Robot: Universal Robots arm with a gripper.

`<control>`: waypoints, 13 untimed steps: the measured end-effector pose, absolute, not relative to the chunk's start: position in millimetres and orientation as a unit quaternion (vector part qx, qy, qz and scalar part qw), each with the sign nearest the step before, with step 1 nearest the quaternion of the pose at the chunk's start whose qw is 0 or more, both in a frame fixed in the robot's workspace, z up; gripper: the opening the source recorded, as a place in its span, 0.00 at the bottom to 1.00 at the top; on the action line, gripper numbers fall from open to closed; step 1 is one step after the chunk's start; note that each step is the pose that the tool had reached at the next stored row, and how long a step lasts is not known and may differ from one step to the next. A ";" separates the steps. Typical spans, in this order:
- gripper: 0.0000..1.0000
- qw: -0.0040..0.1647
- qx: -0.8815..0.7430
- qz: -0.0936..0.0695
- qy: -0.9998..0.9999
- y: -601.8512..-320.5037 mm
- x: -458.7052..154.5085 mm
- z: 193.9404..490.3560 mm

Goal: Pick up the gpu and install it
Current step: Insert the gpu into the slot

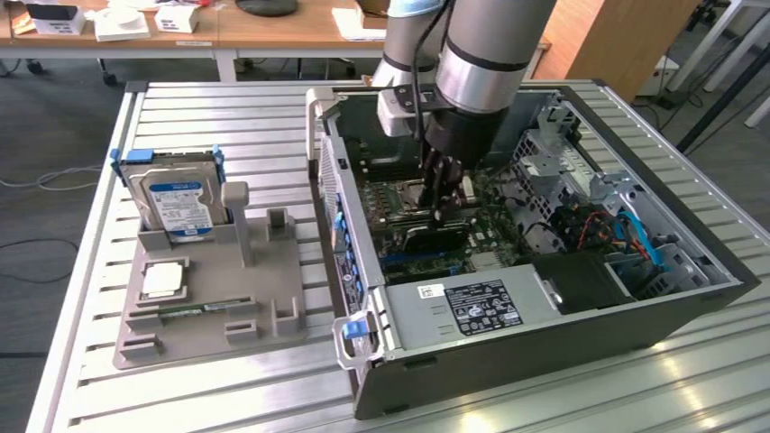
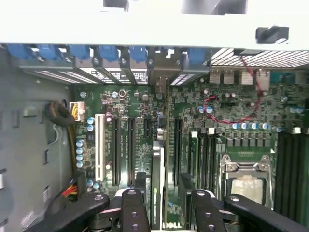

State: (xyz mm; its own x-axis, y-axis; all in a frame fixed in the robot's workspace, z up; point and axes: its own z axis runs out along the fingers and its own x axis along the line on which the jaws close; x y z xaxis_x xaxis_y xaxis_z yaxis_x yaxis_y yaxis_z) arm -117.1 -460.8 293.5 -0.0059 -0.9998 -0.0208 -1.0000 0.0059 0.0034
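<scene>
My claw (image 2: 161, 203) stands apart astride the card (image 2: 158, 159), which sits edge-down in the motherboard (image 2: 241, 140) slot, bracket toward the case's (image 1: 673, 307) rear wall.

The motherboard (image 2: 140, 140) is dark green, dotted with pale blue capacitors, with black slots and one white slot (image 2: 99, 145). Blue clips (image 2: 108, 52) run along the silver-grey case (image 1: 673, 230) edge. The gpu (image 2: 158, 164) is dark with a green edge. The end effector (image 2: 163, 205) is black. The power supply (image 1: 475, 307) is grey with a black label. On the ribbed silver surface (image 1: 193, 117), a grey tray (image 1: 211, 307) holds a silver drive (image 1: 175, 203) with a blue-white label.
</scene>
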 end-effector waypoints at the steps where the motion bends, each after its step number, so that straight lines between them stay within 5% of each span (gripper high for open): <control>1: 0.40 0.006 -0.705 0.009 0.709 -460.8 -117.1 296.5; 13: 0.40 0.006 -0.705 0.009 0.709 -460.8 -117.1 312.1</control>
